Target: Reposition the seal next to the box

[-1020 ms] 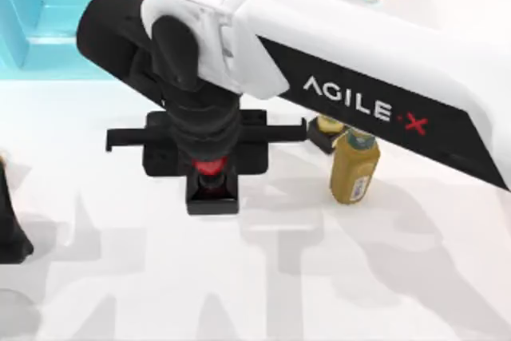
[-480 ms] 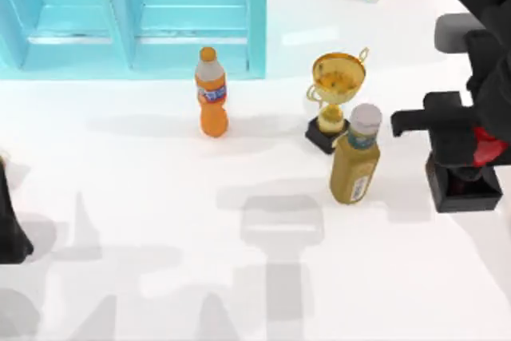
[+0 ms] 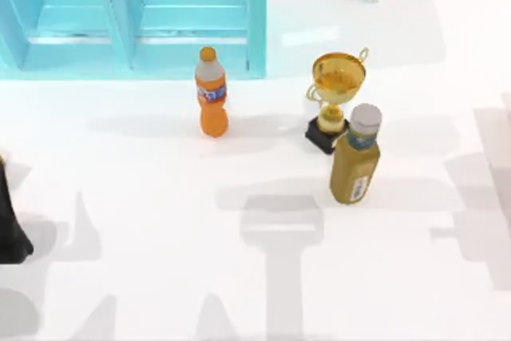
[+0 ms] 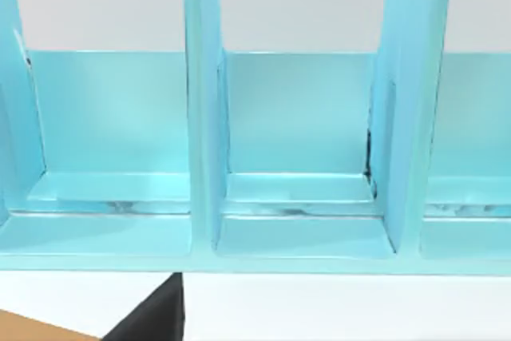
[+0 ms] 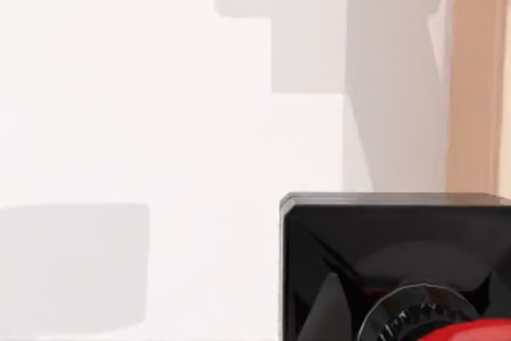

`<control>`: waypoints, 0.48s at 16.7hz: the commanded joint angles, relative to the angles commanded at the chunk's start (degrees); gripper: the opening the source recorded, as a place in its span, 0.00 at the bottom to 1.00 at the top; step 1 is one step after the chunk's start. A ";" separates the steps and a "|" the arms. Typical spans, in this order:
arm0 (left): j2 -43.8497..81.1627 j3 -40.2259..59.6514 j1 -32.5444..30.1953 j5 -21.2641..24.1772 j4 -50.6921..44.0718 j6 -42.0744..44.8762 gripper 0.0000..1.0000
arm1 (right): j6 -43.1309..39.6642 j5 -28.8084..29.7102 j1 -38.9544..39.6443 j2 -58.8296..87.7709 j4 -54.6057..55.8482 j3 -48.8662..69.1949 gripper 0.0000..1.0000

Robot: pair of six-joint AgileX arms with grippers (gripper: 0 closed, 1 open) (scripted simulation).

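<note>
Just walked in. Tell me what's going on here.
The seal sits close under the right wrist camera, its black base and red knob above the white table. The right tool grips it. From above, a light-blue rack stands at the back left, with an orange bottle, a gold trophy and a yellow-brown bottle in front. The seal is not beside the box yet. The left wrist camera faces the rack's panels.
</note>
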 joint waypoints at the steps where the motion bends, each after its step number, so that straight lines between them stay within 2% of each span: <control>1: 0.00 0.00 0.00 0.00 0.00 0.00 1.00 | -0.69 -0.17 -0.89 -1.22 0.18 -1.00 0.00; 8: 0.00 0.00 0.00 0.00 0.00 0.00 1.00 | -0.97 -0.08 -1.37 -1.66 1.13 -2.33 0.00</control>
